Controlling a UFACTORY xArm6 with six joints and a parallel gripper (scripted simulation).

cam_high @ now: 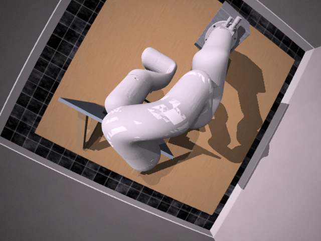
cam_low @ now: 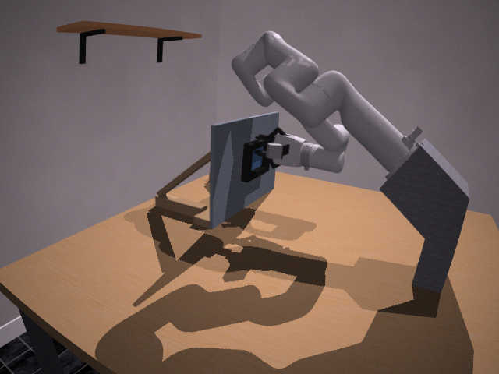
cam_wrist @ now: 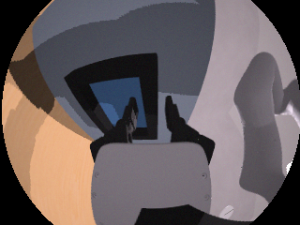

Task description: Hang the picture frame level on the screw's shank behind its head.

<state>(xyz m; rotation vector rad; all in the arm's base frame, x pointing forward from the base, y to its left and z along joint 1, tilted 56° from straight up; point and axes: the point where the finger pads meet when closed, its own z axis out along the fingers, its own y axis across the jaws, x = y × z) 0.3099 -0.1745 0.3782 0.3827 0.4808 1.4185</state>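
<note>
The picture frame (cam_low: 253, 160) is black with a blue picture and sits against the upright grey board (cam_low: 225, 181), in its upper right part. The wrist view shows the frame (cam_wrist: 115, 97) lying flat on the board (cam_wrist: 126, 32). My gripper (cam_low: 263, 154) reaches in level from the right. In the wrist view its fingers straddle the frame's right rail. One finger is over the blue picture and the other is outside the frame, with a small gap visible. The screw is hidden behind the frame. In the overhead view the arm hides the gripper and frame, and only the board's edge (cam_high: 83, 107) shows.
A wooden brace (cam_low: 181, 177) props the board from behind. The arm's grey pedestal (cam_low: 431, 209) stands at the right of the table. A wall shelf (cam_low: 129, 29) hangs high at the left.
</note>
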